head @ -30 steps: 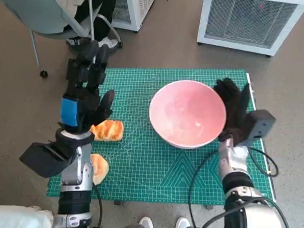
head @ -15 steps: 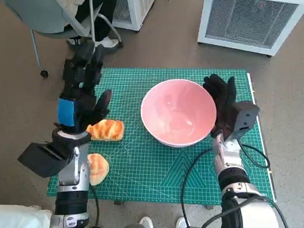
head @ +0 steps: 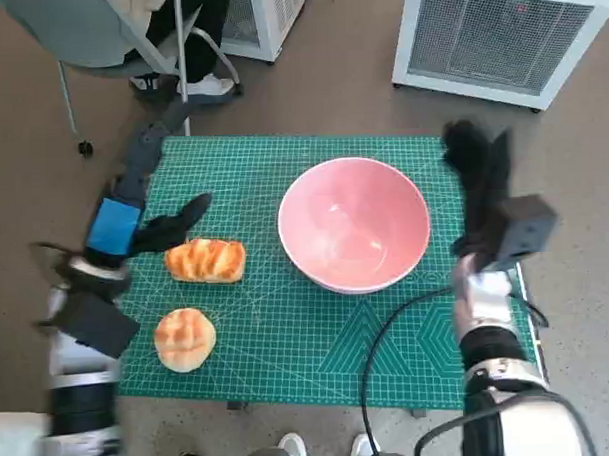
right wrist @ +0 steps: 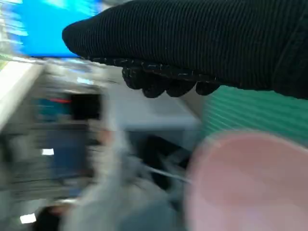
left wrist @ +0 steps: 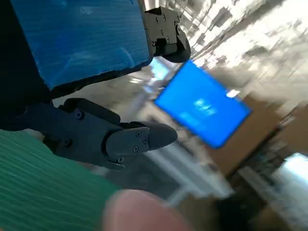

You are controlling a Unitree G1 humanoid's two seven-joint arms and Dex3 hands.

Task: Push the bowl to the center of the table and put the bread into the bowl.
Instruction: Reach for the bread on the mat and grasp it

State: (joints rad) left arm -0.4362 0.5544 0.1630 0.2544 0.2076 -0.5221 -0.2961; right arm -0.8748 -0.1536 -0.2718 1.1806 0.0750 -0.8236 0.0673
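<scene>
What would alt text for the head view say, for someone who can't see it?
Looking down on a green mat, an empty pink bowl sits near the middle, with two bread rolls to its left. The left hand hovers open beside the rolls; the right hand, gloved, is off the bowl.

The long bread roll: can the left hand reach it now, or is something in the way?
Probably yes. The left hand hovers open just beside the long bread roll, and nothing lies between them on the green mat.

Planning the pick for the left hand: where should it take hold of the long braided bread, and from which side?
Probably across the middle of the long braided bread, from above. It lies flat on the mat, long axis side to side, so its narrow width suits a pinch. The left hand, fingers apart, is already just beside it.
</scene>
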